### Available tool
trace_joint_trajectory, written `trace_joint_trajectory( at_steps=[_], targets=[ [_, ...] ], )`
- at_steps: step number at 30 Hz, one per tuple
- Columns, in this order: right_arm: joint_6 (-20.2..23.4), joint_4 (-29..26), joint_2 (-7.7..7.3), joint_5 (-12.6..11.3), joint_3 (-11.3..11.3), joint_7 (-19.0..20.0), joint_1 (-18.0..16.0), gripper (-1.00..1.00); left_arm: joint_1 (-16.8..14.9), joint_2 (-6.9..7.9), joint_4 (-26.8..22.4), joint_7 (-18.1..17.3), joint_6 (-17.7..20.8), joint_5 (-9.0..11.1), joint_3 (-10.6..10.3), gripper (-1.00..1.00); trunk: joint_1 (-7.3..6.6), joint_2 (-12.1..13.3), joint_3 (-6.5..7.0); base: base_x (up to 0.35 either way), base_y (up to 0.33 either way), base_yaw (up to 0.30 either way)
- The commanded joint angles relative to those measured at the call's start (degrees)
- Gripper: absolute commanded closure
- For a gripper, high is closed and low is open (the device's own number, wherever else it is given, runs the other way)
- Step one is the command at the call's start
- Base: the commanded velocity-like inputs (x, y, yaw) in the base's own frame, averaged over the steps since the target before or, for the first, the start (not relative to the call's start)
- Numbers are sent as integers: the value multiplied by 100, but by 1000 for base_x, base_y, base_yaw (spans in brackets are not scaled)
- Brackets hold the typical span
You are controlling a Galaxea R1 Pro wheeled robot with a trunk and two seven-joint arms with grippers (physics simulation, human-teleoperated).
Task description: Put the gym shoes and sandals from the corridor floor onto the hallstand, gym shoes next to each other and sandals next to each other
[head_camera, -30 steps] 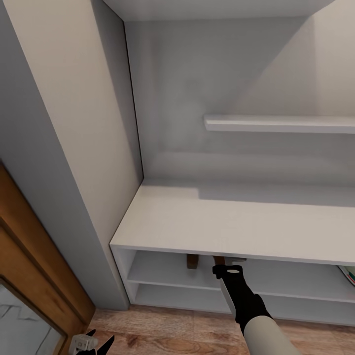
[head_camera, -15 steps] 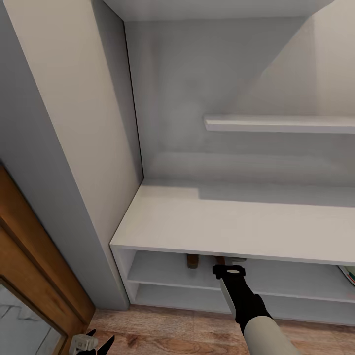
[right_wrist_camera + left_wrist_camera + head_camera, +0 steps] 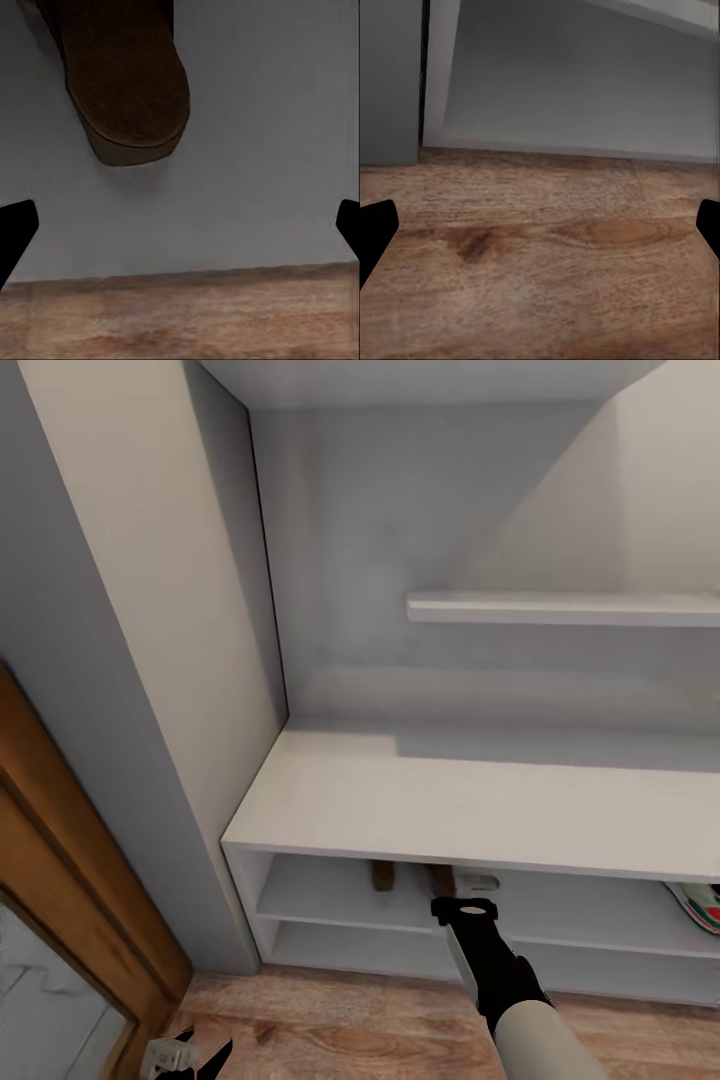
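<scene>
Step in hand: you are finishing a placement at the hallstand [image 3: 480, 810], with the right gripper [image 3: 180, 225] sitting just outside the upper shelf slot; the step reads as a release, with withdrawal to follow.

Hallstand: wide pale-grey unit, bench top bare, two shelf slots beneath, one upper shelf [image 3: 560, 608] on the back panel. You are facing its left end, hard against a grey side wall [image 3: 130, 660].

Corridor floor [image 3: 540, 255]: brown wood-grain planks, running right up to the rack's base.

Door frame [image 3: 70, 880]: brown wood, standing at your left, well apart from the work.

Right gripper: fingers spread wide, nothing between them. In the right wrist view the shelf lies ahead of it and the floor edge under it.

Left gripper [image 3: 540, 225]: also spread and empty, hanging low over bare floor near the rack's left corner.

Gym shoe [image 3: 700, 905]: one toe is showing in the upper slot, far to the right; you cannot tell from here whether its partner is beside it.

Sandals: one sandal [image 3: 124, 75] is lying on the upper shelf just ahead of the right gripper; a second brown shape [image 3: 383, 875] is standing near it in the same slot, likely its partner.

Next move, as a judgement: you are needing to draw the right arm straight back, keeping level so the fingers are not catching the bench edge, then check all four shoes.
</scene>
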Motion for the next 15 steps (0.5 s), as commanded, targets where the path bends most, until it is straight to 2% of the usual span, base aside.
trace_joint_trajectory(
  at_steps=[1, 15],
  targets=[
    [38, -8, 7, 60, -21, 13, -4, -100, -4, 0, 6, -48, 7, 27, 21, -100, -4, -2, -5, -253, -152, 0],
    [30, 4, 7, 59, -21, 13, -1, -100, -4, -1, 6, -42, 7, 27, 21, -100, -4, -2, -5, -267, -163, 0]
  ],
)
